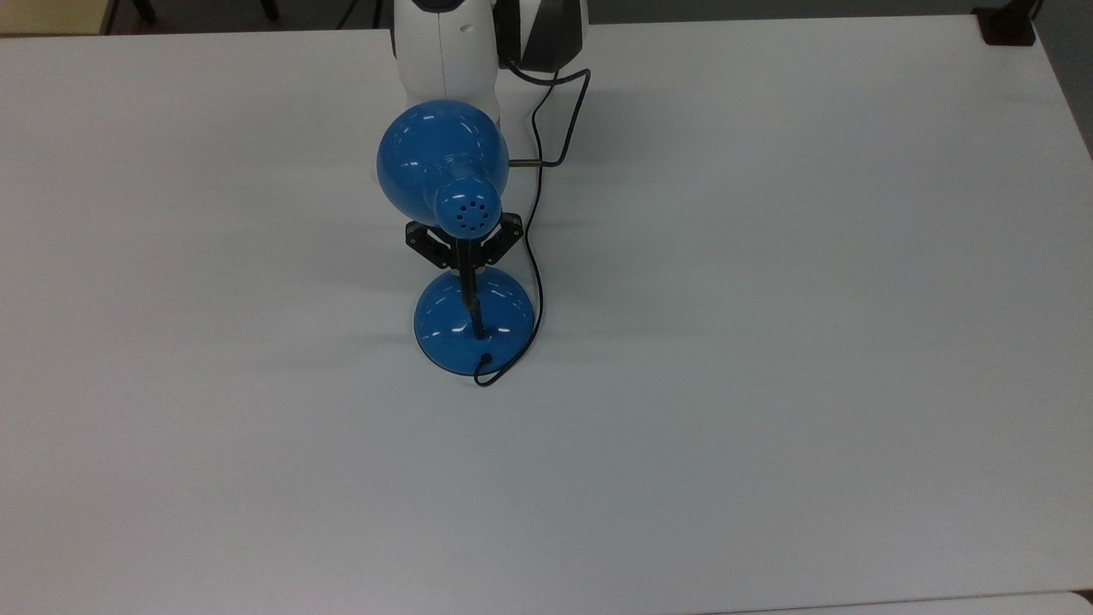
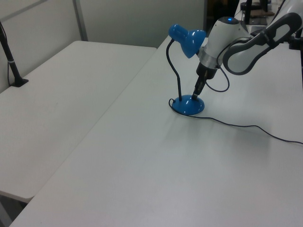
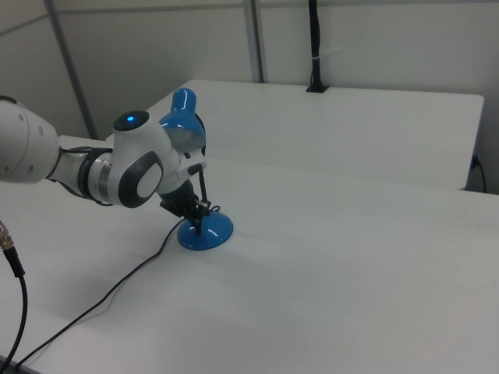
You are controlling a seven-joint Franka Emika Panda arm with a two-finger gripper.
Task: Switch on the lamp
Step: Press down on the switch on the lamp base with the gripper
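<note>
A wide white tabletop (image 1: 768,384) carries the blue desk lamp (image 1: 444,162) near its middle in the top view, its black cord (image 1: 534,256) looping off the round base (image 1: 504,320) past the arm. The pincer (image 2: 194,96) points down at the base's far side in the left view; its fingers are pressed together. To do this well, press straight down on the switch, likely there, gently enough that the light base does not skid.
</note>
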